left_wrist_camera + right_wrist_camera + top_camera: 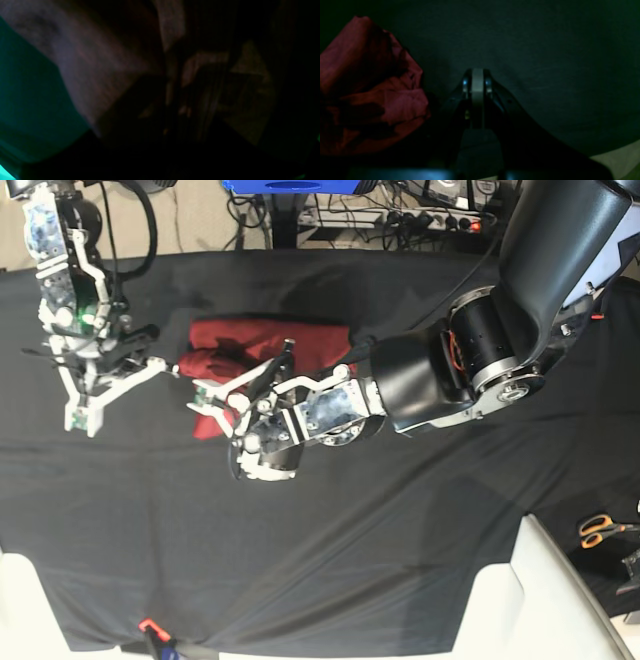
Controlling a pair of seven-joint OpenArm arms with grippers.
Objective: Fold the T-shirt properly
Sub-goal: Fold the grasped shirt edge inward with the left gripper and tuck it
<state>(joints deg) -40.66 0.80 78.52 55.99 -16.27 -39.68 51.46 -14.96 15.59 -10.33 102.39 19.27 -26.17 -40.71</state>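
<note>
The T-shirt lies bunched at about 11 o'clock on the counter. The left claw is narrowed at its near edge, apparently pinching fabric to draw a fold. The right claw, pressed together and empty, waits beside the shirt.

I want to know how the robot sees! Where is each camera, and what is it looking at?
Left wrist: on the left arm, pressed close to the T-shirt; dark, blurred.
Right wrist: on the right arm, facing the black cloth; shut right tool shows.
Base: overhead, looking down on both arms, left tool at the shirt.
Shared: all views show the T-shirt.
</note>
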